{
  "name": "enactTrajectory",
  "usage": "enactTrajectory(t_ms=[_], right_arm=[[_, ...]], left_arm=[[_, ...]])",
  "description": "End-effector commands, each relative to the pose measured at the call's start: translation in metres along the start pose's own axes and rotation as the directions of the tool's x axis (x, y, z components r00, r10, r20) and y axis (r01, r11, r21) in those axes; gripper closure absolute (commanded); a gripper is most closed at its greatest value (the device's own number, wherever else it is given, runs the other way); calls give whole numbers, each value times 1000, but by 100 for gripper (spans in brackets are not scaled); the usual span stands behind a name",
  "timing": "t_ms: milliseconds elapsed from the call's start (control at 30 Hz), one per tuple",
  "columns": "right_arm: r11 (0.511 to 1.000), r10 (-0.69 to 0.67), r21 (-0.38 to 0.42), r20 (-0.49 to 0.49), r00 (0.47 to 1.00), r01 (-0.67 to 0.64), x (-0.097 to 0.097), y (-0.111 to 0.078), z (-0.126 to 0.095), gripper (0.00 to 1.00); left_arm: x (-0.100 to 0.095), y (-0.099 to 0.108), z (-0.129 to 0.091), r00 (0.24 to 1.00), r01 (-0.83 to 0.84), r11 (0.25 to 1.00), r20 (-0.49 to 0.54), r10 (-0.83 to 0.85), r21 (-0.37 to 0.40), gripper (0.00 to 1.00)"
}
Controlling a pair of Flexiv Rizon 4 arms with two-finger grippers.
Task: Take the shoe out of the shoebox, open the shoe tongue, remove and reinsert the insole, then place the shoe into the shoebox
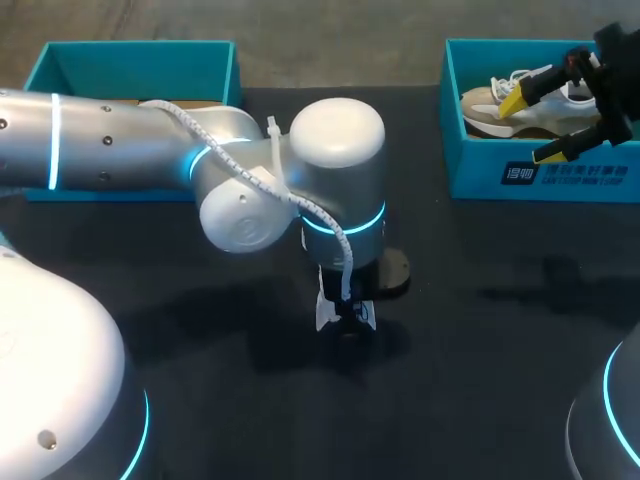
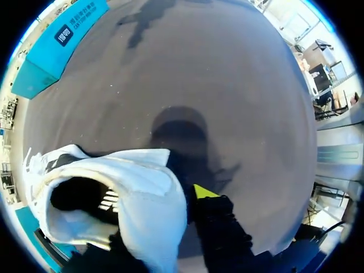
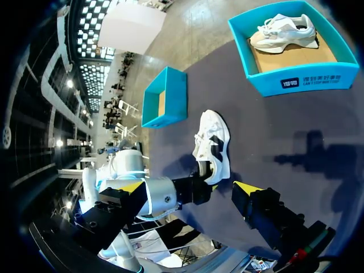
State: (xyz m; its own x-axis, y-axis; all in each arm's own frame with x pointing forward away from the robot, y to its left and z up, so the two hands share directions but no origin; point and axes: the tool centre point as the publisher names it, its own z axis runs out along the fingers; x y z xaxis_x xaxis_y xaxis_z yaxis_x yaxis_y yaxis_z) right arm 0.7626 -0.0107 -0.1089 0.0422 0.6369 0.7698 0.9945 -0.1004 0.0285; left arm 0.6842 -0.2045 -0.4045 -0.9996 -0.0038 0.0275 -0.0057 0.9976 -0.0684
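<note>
Head view: left claw grasping the white shoe at the counter's middle.
Right claw hangs released over the teal shoebox at the far right corner, a second shoe inside.

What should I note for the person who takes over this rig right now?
Left gripper: fingers shut on the heel of the white shoe, over the middle of the table.
Right gripper: fingers open, above the right shoebox, which holds a second shoe.
Left shoebox looks empty.
Done: shoe taken out.
To do: open tongue, insole out and in, shoe back into box.
</note>
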Motion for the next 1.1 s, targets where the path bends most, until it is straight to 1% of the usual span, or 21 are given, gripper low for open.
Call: enactTrajectory(t_ms=[33,167,233,367,400,433,567,600,633,733,867,900,933,967,1033,1100], right_arm=[[1000,1,0,2,1000,-1,0,0,1,0],[1000,1,0,2,1000,-1,0,0,1,0],[1000,1,0,2,1000,-1,0,0,1,0],[1000,1,0,2,1000,-1,0,0,1,0],[1000,1,0,2,1000,-1,0,0,1,0],[1000,1,0,2,1000,-1,0,0,1,0],[1000,1,0,2,1000,-1,0,0,1,0],[1000,1,0,2,1000,-1,0,0,1,0],[1000,1,0,2,1000,-1,0,0,1,0],[1000,1,0,2,1000,-1,0,0,1,0],[1000,1,0,2,1000,-1,0,0,1,0],[1000,1,0,2,1000,-1,0,0,1,0],[1000,1,0,2,1000,-1,0,0,1,0],[1000,1,0,2,1000,-1,0,0,1,0],[1000,1,0,2,1000,-1,0,0,1,0],[1000,1,0,2,1000,-1,0,0,1,0]], left_arm=[[2,7,-15,1000,-7,1000,-9,7,12,100],[3,9,-33,999,-28,1000,-32,28,1,100],[4,9,-44,997,-57,998,-45,58,8,100],[3,11,-70,994,-93,996,-57,93,-4,100],[3,11,-70,994,-93,996,-57,93,-4,100],[1,13,-89,990,-123,992,-75,123,-7,100],[0,16,-124,987,-150,987,-67,147,-58,100],[0,16,-124,987,-150,987,-67,147,-58,100],[-1,18,-142,988,-149,987,-61,145,-62,100],[0,22,-167,988,-152,986,-44,149,-62,100],[0,24,-194,987,-159,986,-23,158,-48,100],[0,24,-194,987,-159,986,-23,158,-48,100],[0,27,-207,987,-158,987,-2,158,-39,100],[-1,28,-213,987,-157,987,5,158,-31,100],[-2,30,-221,987,-159,987,14,159,-20,100],[-3,30,-225,987,-161,987,18,161,-13,100]])
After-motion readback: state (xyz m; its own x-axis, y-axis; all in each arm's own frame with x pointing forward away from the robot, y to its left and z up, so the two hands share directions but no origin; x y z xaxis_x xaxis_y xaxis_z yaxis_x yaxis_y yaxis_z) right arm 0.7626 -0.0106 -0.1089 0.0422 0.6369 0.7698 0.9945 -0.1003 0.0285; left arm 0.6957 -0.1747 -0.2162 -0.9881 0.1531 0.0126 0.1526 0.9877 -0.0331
